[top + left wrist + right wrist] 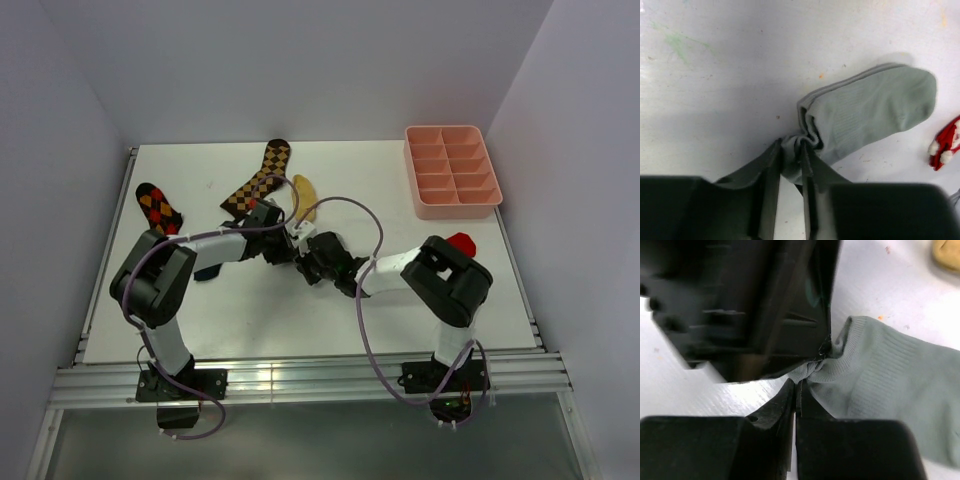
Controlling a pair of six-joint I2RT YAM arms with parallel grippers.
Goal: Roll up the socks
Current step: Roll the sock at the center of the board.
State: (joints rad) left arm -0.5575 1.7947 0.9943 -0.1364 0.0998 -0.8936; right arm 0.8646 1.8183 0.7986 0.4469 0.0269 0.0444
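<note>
A grey sock (875, 112) lies flat on the white table (715, 75), its cuff end bunched up. My left gripper (790, 150) has that bunched cuff squeezed between its narrowly parted fingers. My right gripper (797, 384) is shut, pinching the same cuff edge of the grey sock (890, 390) at its very tips, right beside the left gripper's black body (740, 305). In the top view both grippers (290, 245) (318, 260) meet mid-table and hide the grey sock. A mustard yellow sock (303, 196) lies just behind them. A dark sock (207, 272) peeks out under the left arm.
Two long checkered socks (258, 180) (158, 208) lie at the back left. A red sock with white trim (460, 242) sits by the right arm's elbow and shows as red sock (945, 150) too. A pink compartment tray (452, 170) stands at the back right.
</note>
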